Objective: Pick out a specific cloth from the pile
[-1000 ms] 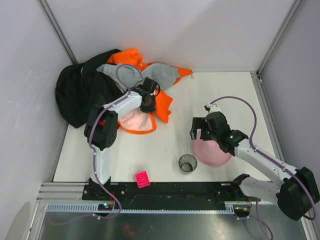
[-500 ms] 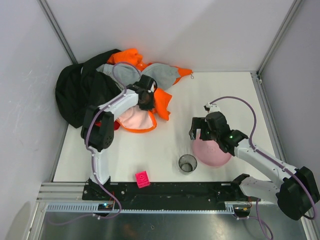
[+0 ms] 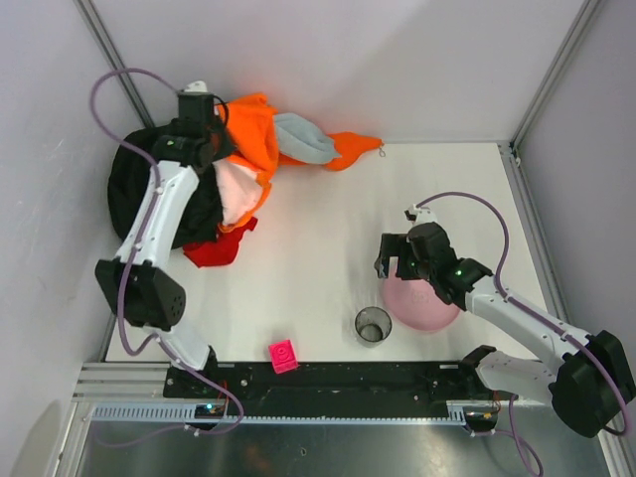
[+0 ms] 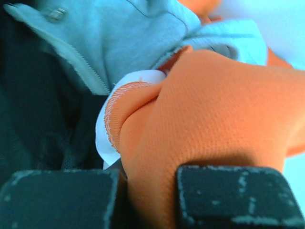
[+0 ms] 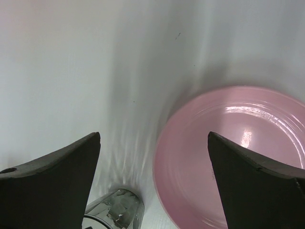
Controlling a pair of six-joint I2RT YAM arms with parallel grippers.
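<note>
A smooth white desk [image 3: 328, 219] sits boxed in by matte grey walls, with aluminium struts running up the far corners. The pile [image 3: 189, 179] is heaped in the far left corner against the wall: a large, limp black garment [image 3: 134, 184], a bright orange garment [image 3: 253, 134] of fine ribbed knit, a soft grey garment [image 3: 303, 139] with a zip along one edge, and a pale pink cloth [image 3: 238, 189] hanging in folds. The cloth [image 3: 214, 248], small, bright red and crumpled flat, lies on the desk at the pile's near edge, touching the black fabric. The left pincer [image 4: 150, 200] is raised over the far part of the pile and pinches a thick fold of the orange garment between its black, scuffed fingers. Well apart from the pile, to its near right, the right pincer [image 5: 153, 138] hangs spread wide and holds nothing, above a glossy round pink plate [image 5: 233, 152] and a clear glass cup [image 5: 116, 210] just beside it. A small magenta cube [image 3: 283, 355] rests nearer than the pile, by the desk's front edge.
</note>
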